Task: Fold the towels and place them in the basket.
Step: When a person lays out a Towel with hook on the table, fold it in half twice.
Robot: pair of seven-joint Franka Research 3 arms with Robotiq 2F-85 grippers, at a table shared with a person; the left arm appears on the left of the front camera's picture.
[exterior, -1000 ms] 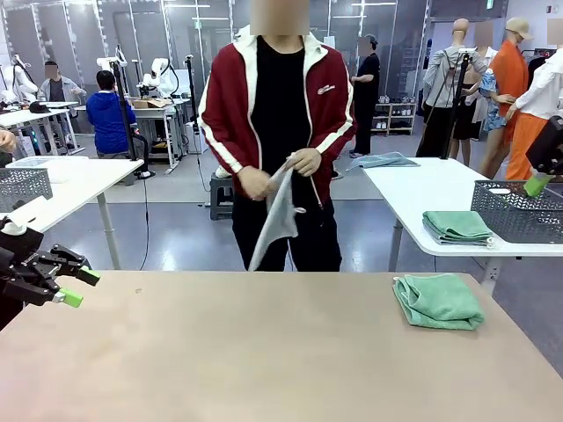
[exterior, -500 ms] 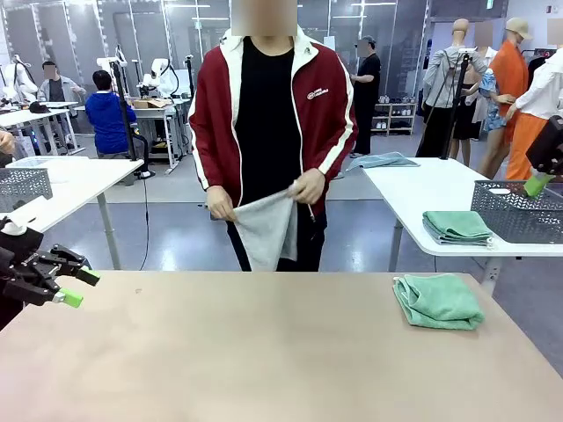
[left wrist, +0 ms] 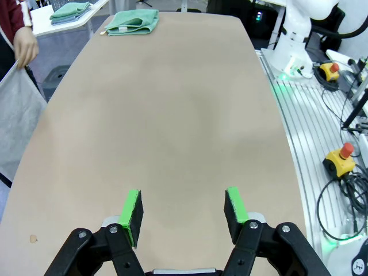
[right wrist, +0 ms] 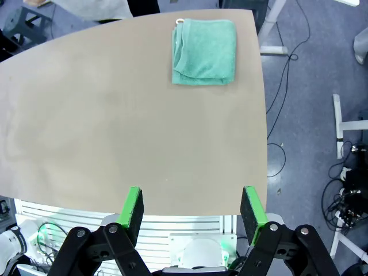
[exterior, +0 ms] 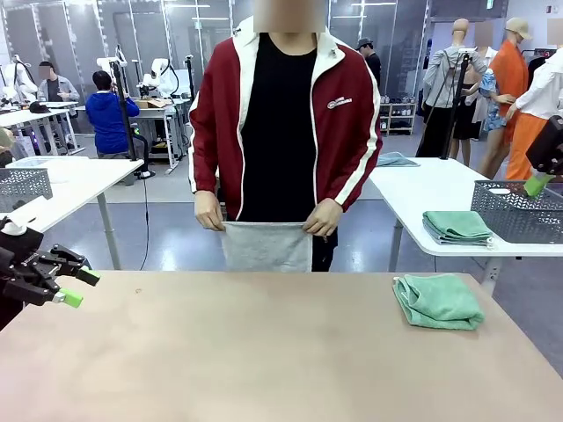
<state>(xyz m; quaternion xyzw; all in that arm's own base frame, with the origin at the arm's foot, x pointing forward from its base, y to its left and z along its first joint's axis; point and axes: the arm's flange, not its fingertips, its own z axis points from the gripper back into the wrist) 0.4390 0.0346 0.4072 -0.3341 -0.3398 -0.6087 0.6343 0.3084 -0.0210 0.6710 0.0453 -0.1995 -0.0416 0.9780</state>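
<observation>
The sea-green terry towel (exterior: 437, 301) lies folded on the beige tabletop (exterior: 264, 352), near its far right corner, with a small loop at one corner in the right wrist view (right wrist: 204, 51). The second towel, a pale grey-white cloth (exterior: 266, 246), is not on the tabletop. The person in a red jacket holds it by its top edge with both hands (exterior: 209, 213), stretched flat. It hangs just behind the far edge of the tabletop, and this edge hides its lower part.

The left claw (exterior: 79, 287) hangs over the left edge of the tabletop with its green pads apart and nothing between them (left wrist: 184, 211). The right claw (right wrist: 192, 210) is high above the near right side, its pads also wide apart and empty.

Behind the green towel stands a white side table (exterior: 413, 198). It carries a folded green towel stack (exterior: 456, 227) and a dark grey mesh basket (exterior: 519, 211). Another mesh basket (exterior: 22, 186) stands on a white table at the left. A yellow box with a red button (left wrist: 340, 162) lies among cables on the slotted metal platform beside the tabletop.
</observation>
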